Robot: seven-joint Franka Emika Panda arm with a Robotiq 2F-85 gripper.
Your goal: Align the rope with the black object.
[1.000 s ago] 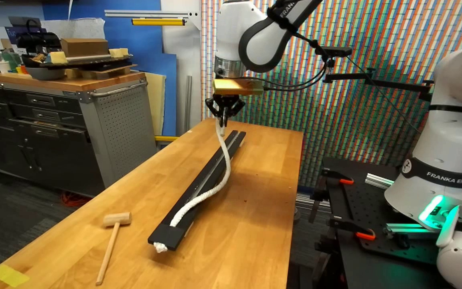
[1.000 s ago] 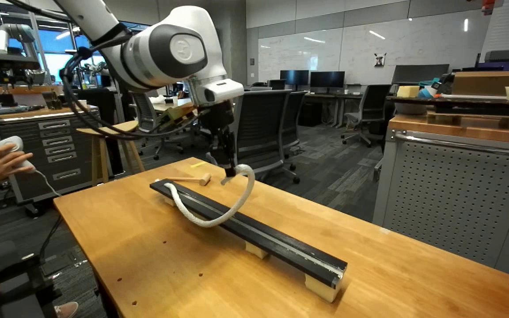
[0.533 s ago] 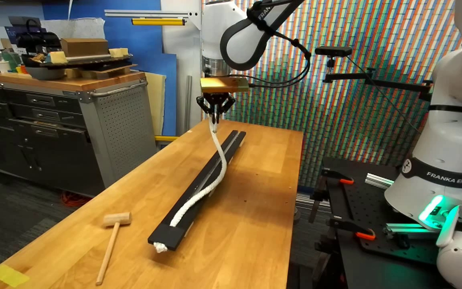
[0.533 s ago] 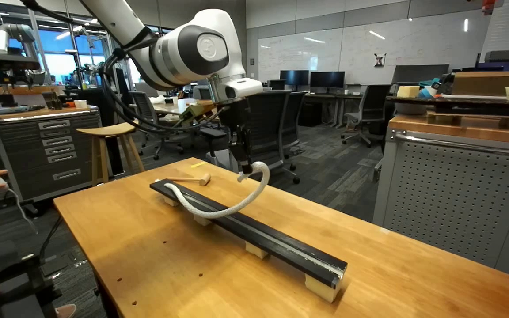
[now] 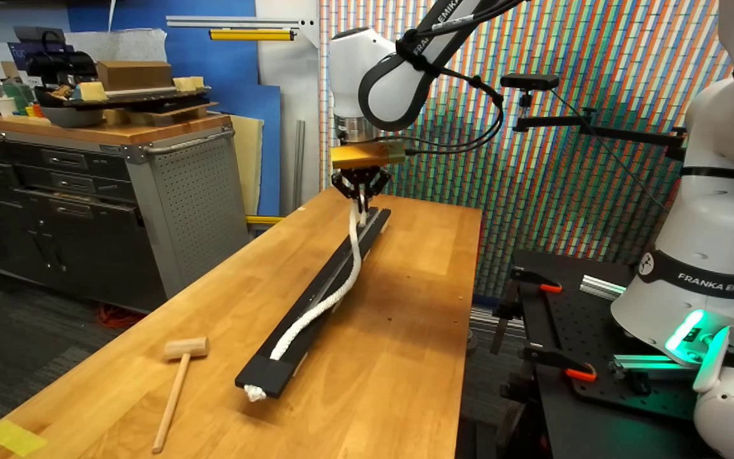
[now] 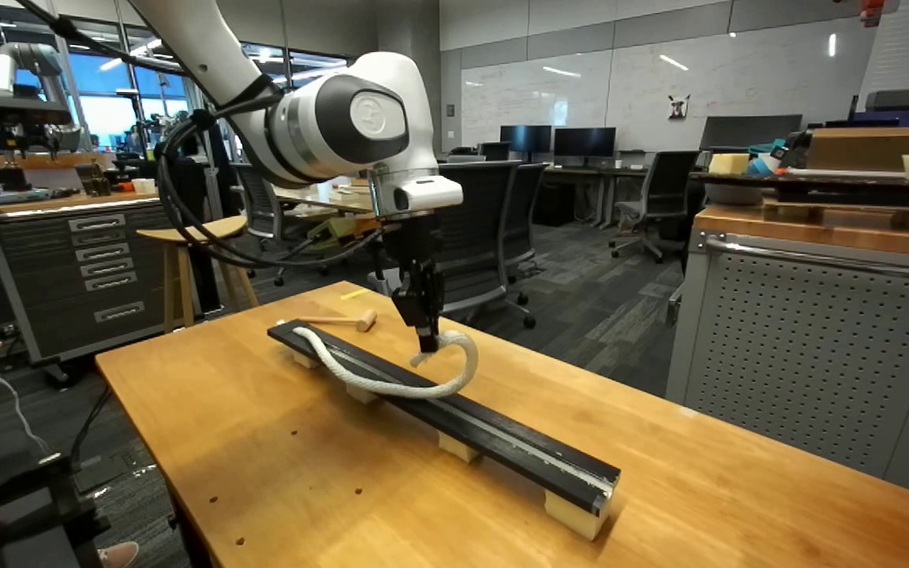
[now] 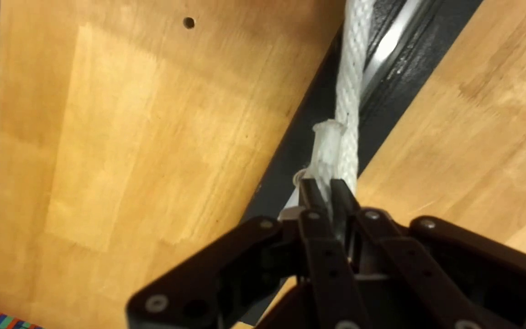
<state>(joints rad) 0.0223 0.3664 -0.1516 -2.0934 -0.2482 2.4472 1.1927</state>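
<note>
A pale butcher-block table (image 6: 281,473) stands in a workroom with office chairs (image 6: 470,225) and a whiteboard (image 6: 652,87). A grooved black bar (image 6: 510,439) lies lengthwise on it, raised on small blocks (image 6: 573,514), with a wooden mallet (image 5: 178,382) apart from the bar's capped end. At that end the white braided rope (image 6: 403,390) comes out from under the bar's black cap (image 5: 268,373), bows toward one long edge of the bar, then climbs and doubles back to the gripper (image 7: 326,186) above the bar.

The step in hand looks to be laying the rope along the bar's groove (image 7: 388,45). To do it well, draw the held end down the bar, away from the cap, until the bow straightens; then lower it onto the groove and let go gently. A hard pull might tug the rope out from the cap; how firmly it is held there cannot be told.

The fingers (image 7: 311,196) are pinched together on the rope close to its free end, parted only by its thickness. A cloudy, sleeve-like tip (image 7: 328,141) juts past them toward the cap.
</note>
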